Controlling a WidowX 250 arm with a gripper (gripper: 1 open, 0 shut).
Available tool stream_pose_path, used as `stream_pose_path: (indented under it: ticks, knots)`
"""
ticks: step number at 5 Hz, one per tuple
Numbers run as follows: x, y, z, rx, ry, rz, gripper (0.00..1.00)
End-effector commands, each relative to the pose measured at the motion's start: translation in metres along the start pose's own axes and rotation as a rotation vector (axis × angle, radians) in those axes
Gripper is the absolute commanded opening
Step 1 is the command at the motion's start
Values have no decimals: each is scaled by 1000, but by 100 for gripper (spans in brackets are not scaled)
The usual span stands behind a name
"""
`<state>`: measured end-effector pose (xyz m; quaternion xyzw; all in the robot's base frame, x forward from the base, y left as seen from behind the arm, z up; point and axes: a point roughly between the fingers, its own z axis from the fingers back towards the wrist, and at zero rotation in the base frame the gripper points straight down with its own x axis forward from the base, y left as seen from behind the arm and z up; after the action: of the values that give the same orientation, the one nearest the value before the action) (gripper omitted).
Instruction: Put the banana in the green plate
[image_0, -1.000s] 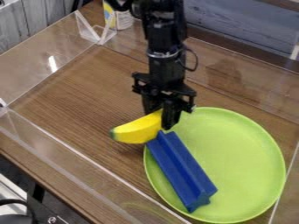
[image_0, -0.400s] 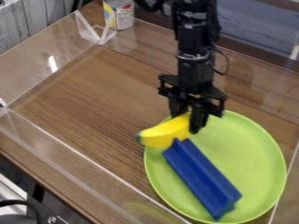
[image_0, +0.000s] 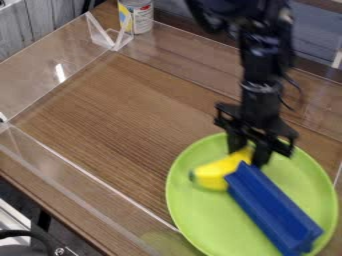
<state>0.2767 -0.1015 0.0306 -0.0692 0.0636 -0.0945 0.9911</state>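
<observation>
Camera view from the table's near side: the arm reaches down from the top, its black gripper (image_0: 267, 150) pointing almost straight down over the green plate (image_0: 201, 215). The jaws are pinched tight on the upper end of the banana (image_0: 222, 170), with hardly any gap between the fingers. The banana hangs at a slant from that grip, its lower yellow end reaching down toward the plate's left part; whether that end touches the plate surface I cannot tell. All of the banana I can see is inside the rim.

Just beside it, on its right and touching or nearly so, a blue block (image_0: 274, 208) lies flat on the plate, running slantwise toward the lower right edge. The plate sits on a brown wooden table (image_0: 120, 110) ringed by a low clear wall (image_0: 40, 70). At the back, well apart, stands a white bottle (image_0: 134, 15) with a yellow label.
</observation>
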Motion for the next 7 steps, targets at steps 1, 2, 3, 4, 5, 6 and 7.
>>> stream_pose_path:
  ticks: [1,2,3,4,5,6,7]
  knots:
    - [9,-32,-3,-5,-34,-29,0]
    - [11,-36,-10,-2,-29,-40,0]
    - [11,-34,-14,0,-24,-39,0]
    - [10,-32,-16,1,-17,-36,0]
    - [9,-30,-17,2,-11,-34,0]
    - [9,-29,-17,3,-4,-31,0]
    - [8,-27,-18,4,2,-28,0]
